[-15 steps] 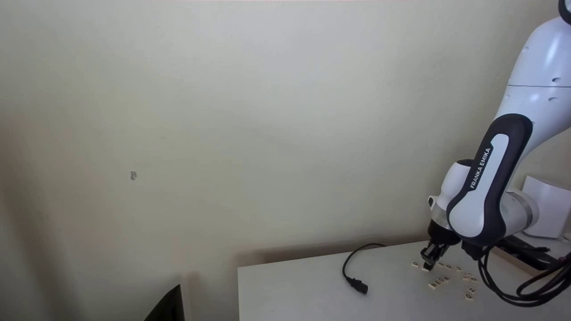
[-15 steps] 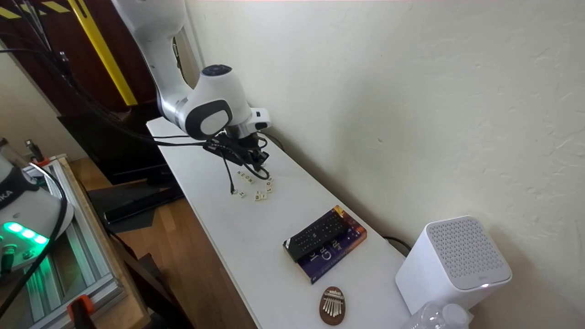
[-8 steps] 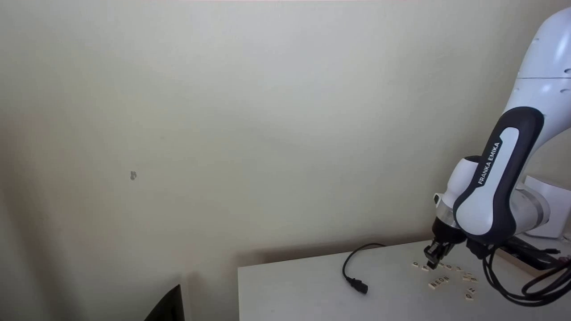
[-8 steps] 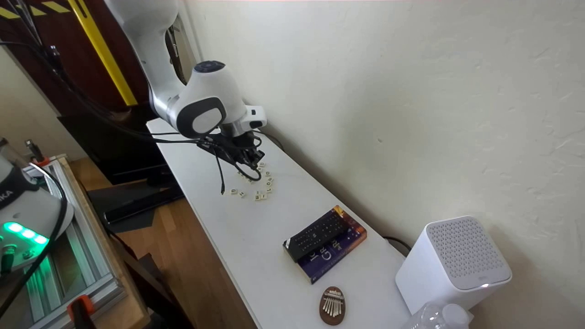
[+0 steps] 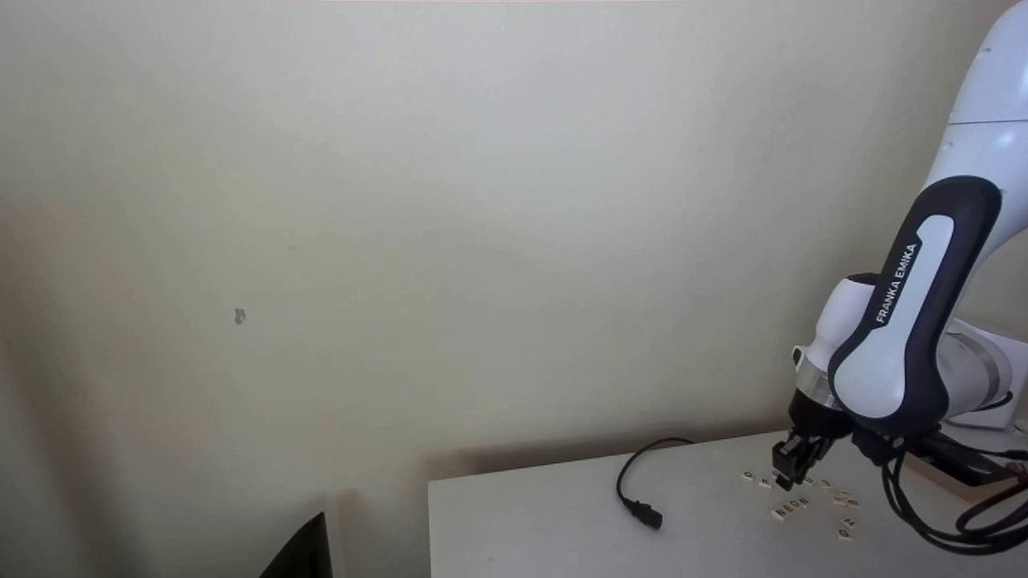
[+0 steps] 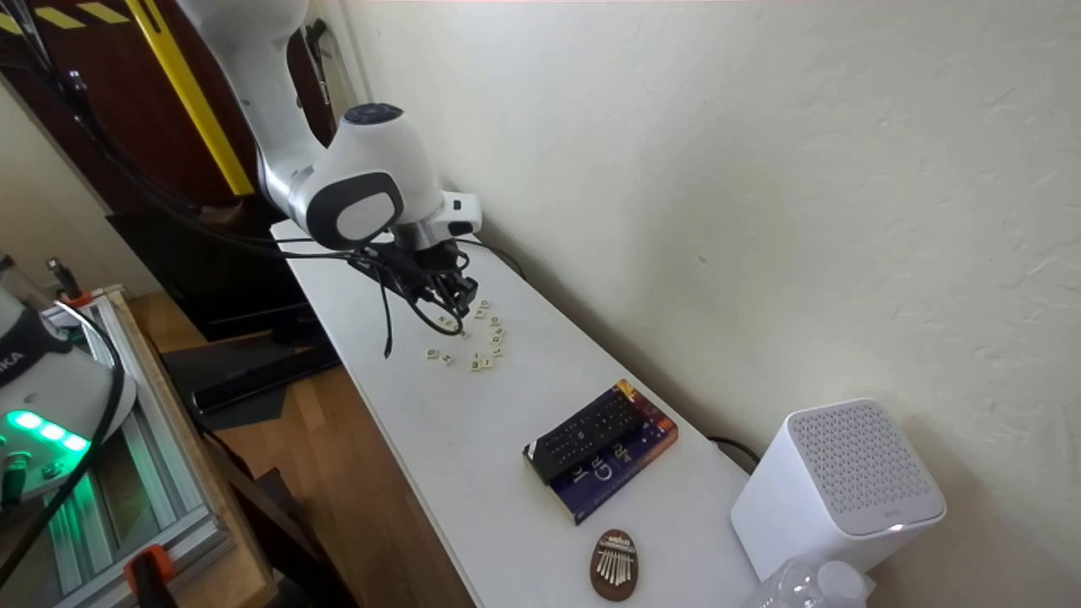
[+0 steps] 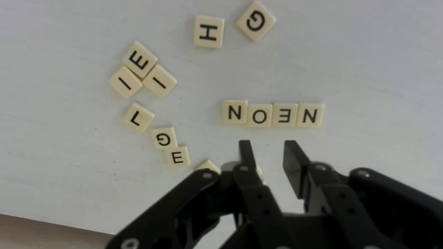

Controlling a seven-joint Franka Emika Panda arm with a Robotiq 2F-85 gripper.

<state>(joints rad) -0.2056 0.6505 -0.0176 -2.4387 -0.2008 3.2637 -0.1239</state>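
My gripper (image 7: 269, 148) stands partly open above the white table (image 7: 69, 166), with nothing between its fingers. Just beyond the fingertips, in the wrist view, lies a straight row of cream letter tiles (image 7: 284, 116) spelling NEON when turned round. To the left curve loose tiles: an L tile (image 7: 139, 117), an upper E tile (image 7: 140, 60) touching two I tiles, and a lower E tile (image 7: 177, 157). An H tile (image 7: 208, 32) and a tilted G tile (image 7: 256, 21) lie at the top. The left finger hides most of one tile (image 7: 259, 172); another tile (image 7: 207, 165) is half covered.
A black cable plug (image 5: 645, 514) lies on the table. Along it are a dark book (image 6: 612, 477) with a black keypad (image 6: 583, 435) on top, a small brown thumb piano (image 6: 614, 564), a white box (image 6: 836, 490) and a clear bottle (image 6: 811, 587). Loose cables hang from my wrist.
My gripper has lifted off the tiles near the wall and drawn back, uncovering some of them in both exterior views. Its fingers have parted. The hanging cables have swung along; tiles look unmoved.
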